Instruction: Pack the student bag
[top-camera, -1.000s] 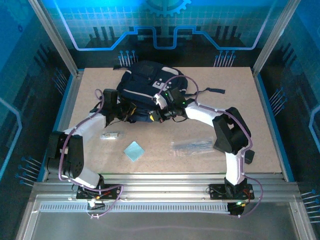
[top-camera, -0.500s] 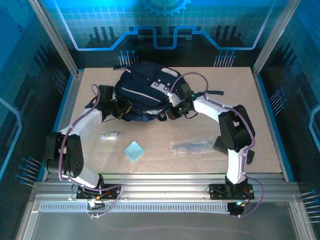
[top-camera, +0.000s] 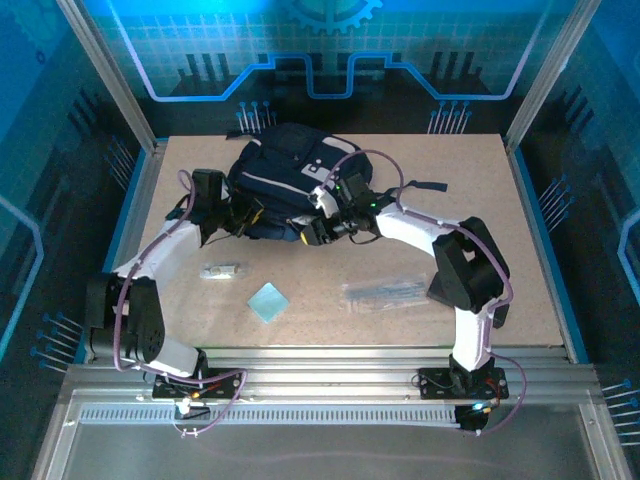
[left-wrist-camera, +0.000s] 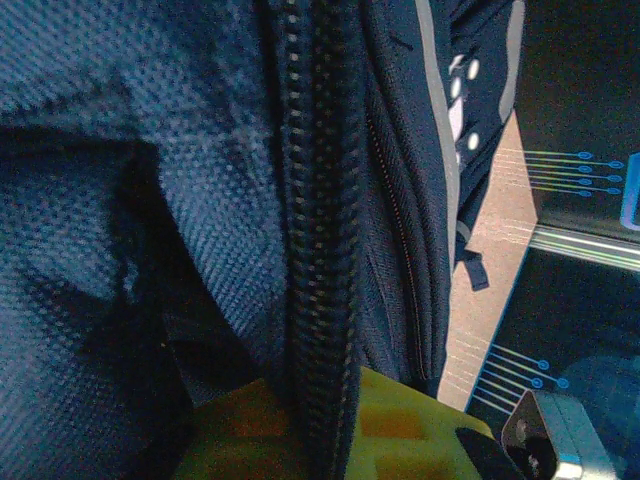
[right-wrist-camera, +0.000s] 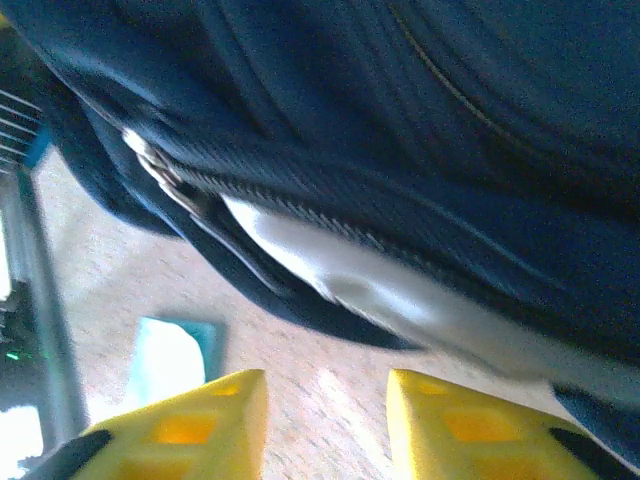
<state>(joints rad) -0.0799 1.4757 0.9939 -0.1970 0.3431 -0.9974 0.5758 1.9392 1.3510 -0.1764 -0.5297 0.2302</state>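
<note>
Top view first: the student bag (top-camera: 285, 175) lies at upper centre of the frame, on the far half of the surface (top-camera: 500, 200). My left pincer (top-camera: 250, 216) is at the bag's lower left edge and my right pincer (top-camera: 320, 228) at its lower right edge. Lower down, well apart from the bag, a small white item (top-camera: 222, 269), a light blue square (top-camera: 268, 301) and a clear packet (top-camera: 385, 292) lie flat.

Left wrist view: navy bag fabric up close, with a black zipper (left-wrist-camera: 320, 200) running top to bottom through the middle. The left pincer (left-wrist-camera: 318, 410) is clamped tight on that zippered edge, with yellow fingers (left-wrist-camera: 400, 420) on either side of it at the bottom.

Right wrist view: the right pincer (right-wrist-camera: 325, 390) stands partly open at the bottom of the frame, with bare surface in the gap and nothing held. The bag spans the upper frame just beyond the fingertips, a grey stripe (right-wrist-camera: 400, 300) along its edge. The blue square (right-wrist-camera: 170, 360) sits lower left.
</note>
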